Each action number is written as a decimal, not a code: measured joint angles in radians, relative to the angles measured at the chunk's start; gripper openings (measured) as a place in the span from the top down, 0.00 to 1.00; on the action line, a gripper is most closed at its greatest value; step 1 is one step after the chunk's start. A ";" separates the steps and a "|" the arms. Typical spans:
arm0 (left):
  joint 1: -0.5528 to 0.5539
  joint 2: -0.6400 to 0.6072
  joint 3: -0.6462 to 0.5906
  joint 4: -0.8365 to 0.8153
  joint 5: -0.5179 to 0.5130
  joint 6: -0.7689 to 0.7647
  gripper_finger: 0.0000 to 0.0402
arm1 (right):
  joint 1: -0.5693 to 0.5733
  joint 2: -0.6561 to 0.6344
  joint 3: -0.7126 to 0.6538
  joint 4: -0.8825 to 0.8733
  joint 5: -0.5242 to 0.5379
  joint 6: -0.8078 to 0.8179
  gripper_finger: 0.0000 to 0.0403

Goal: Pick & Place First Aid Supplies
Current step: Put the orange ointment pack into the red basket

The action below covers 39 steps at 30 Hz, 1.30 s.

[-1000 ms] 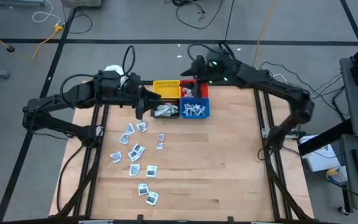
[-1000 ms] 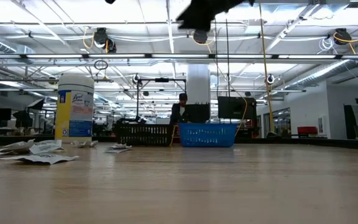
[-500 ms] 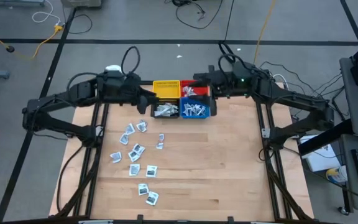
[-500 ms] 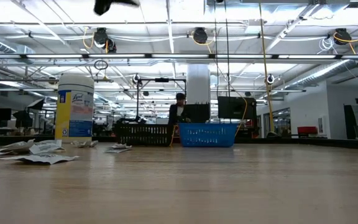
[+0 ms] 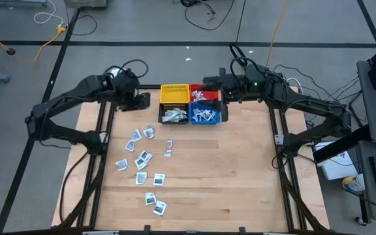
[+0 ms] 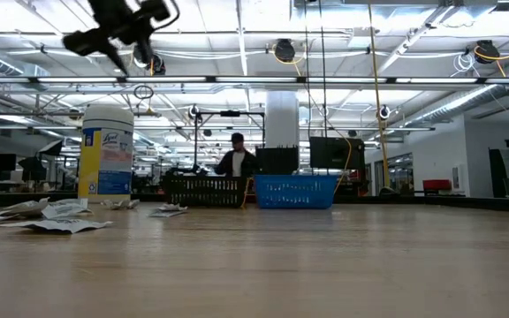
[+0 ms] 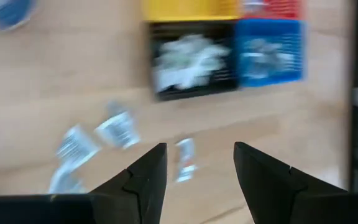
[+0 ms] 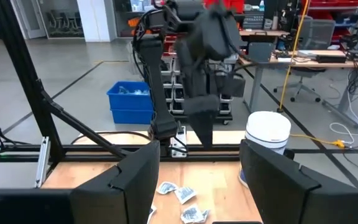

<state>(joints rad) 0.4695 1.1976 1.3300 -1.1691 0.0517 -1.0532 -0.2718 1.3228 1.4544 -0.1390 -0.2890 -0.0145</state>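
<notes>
About a dozen packets (image 5: 143,158) lie loose toward the table's left edge; they look light, thin and slippery, so pinch one by its edge. Your left gripper (image 7: 196,167) and right gripper (image 8: 199,167) hang open, empty.

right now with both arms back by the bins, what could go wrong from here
The loose packets lie close together, some touching, so the open left gripper might pinch two at once. The black bin and blue bin already look heaped, so added packets could spill over. The white-lidded jar could get bumped.
</notes>
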 joint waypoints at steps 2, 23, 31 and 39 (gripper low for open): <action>0.015 0.018 0.002 -0.092 0.000 -0.052 0.53 | 0.000 0.000 0.000 0.000 -0.001 -0.004 0.46; 0.071 0.299 -0.229 -0.021 -0.105 -0.166 0.53 | -0.001 0.000 0.000 -0.035 -0.006 -0.145 0.46; 0.075 0.298 -0.425 0.283 -0.083 -0.249 0.53 | -0.001 0.000 0.000 -0.085 -0.034 -0.183 0.46; 0.072 0.378 -0.484 0.445 -0.063 -0.296 0.53 | -0.001 0.000 0.000 -0.082 -0.033 -0.211 0.47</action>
<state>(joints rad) 0.5415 1.5753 0.8463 -0.7245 -0.0113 -1.3490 -0.2729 1.3227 1.4544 -0.2214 -0.3218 -0.2256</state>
